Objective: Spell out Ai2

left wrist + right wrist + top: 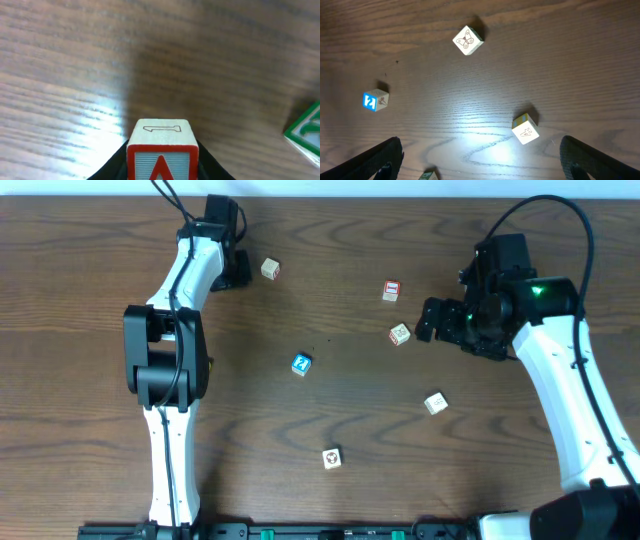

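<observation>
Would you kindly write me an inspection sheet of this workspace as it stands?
Surface: dark wood-grain table, with glare in the wrist views.
Job's things: A block between the left fingers; blue 2 block mid-table; no i block made out.
Clutter: butterfly block, red-edged block and yellow-sided block, lying apart.
Grippers: left gripper shut on the A block; right gripper open and empty.
Cables: black cable looping above the right arm, another on the left.
Surroundings: white strip beyond the far edge, dark rail with green parts along the near edge.

Left arm (188, 278) jaws clamped, right arm (556, 370) jaws spread wide.
</observation>
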